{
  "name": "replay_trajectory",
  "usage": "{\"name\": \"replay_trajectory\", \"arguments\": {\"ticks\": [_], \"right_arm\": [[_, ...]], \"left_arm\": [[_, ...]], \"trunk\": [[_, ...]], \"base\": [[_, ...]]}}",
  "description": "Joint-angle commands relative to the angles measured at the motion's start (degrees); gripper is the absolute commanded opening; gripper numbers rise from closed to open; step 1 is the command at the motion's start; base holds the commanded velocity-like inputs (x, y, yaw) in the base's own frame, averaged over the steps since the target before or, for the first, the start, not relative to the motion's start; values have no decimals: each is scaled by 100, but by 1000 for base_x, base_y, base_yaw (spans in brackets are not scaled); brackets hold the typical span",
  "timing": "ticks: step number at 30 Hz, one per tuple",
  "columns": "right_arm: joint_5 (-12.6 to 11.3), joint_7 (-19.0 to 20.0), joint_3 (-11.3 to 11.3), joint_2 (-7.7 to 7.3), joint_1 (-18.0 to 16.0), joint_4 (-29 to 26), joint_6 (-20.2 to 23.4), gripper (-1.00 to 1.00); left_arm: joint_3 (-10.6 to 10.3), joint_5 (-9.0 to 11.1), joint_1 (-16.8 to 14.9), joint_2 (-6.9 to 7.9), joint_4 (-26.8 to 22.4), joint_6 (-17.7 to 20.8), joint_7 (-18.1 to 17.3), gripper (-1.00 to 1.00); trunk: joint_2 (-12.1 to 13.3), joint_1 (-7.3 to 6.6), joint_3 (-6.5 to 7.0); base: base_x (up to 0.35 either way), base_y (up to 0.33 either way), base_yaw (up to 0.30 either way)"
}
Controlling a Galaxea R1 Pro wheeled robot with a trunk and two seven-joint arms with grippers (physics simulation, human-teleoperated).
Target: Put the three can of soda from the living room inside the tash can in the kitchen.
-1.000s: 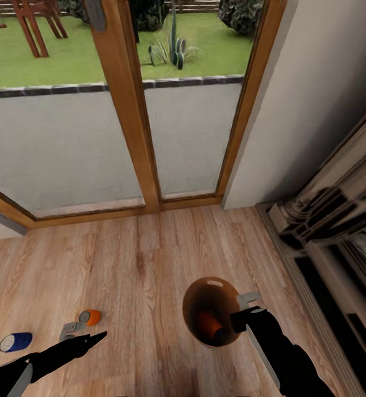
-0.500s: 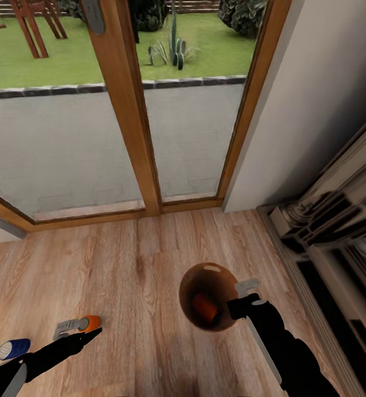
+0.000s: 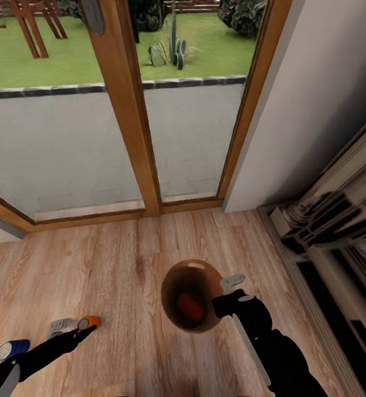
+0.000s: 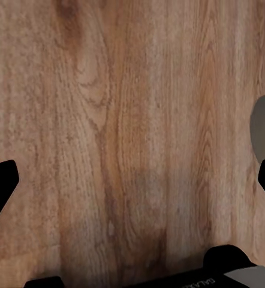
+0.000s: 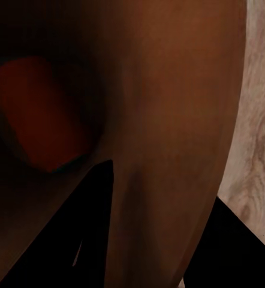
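Note:
My right gripper is shut on the rim of the trash can, holding it tilted above the wood floor. Its glossy brown inside faces the head camera. One orange soda can lies inside; in the right wrist view this can sits deep in the brown bin wall, which is pinched between my black fingers. A second orange can lies on the floor at the tip of my open left gripper. The dark blue can lies further left beside the left arm.
Wood-framed glass doors stand ahead, with a terrace and lawn behind them. A white wall runs to the right, and a dark fireplace surround lines the right edge. Light plank floor lies between me and the doors.
The right gripper has carried the trash can leftward, toward the cans on the floor. The left gripper has drawn back to the left, its tip now at the orange can.

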Motion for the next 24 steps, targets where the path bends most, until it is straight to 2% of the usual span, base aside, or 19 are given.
{"name": "replay_trajectory", "arguments": {"ticks": [1,7,16,20,22,23,24], "right_arm": [[-39,-6,4,6,0,-1,-2,-100],[-39,-4,5,10,5,-1,-1,-100],[-39,-5,6,11,7,-1,0,-100],[-39,-5,6,11,7,2,0,-100],[-39,-5,6,11,7,5,0,-100],[-39,-5,6,11,7,5,0,-100],[-39,-6,6,11,7,6,0,-100]], "left_arm": [[5,0,0,14,2,-4,0,100],[8,0,0,40,3,-7,0,100],[25,0,0,47,-3,-13,0,100],[208,0,0,91,-10,-13,4,100],[365,0,0,121,-16,-11,53,100],[365,0,0,121,-16,-11,53,100],[433,0,0,131,-38,-9,257,100]], "trunk": [[0,0,0],[0,0,0],[0,0,0],[0,0,0],[0,0,0],[0,0,0],[0,0,0]], "base": [[134,0,0],[121,0,0],[18,0,0],[0,0,0],[0,0,0],[0,0,0],[0,0,0]]}}
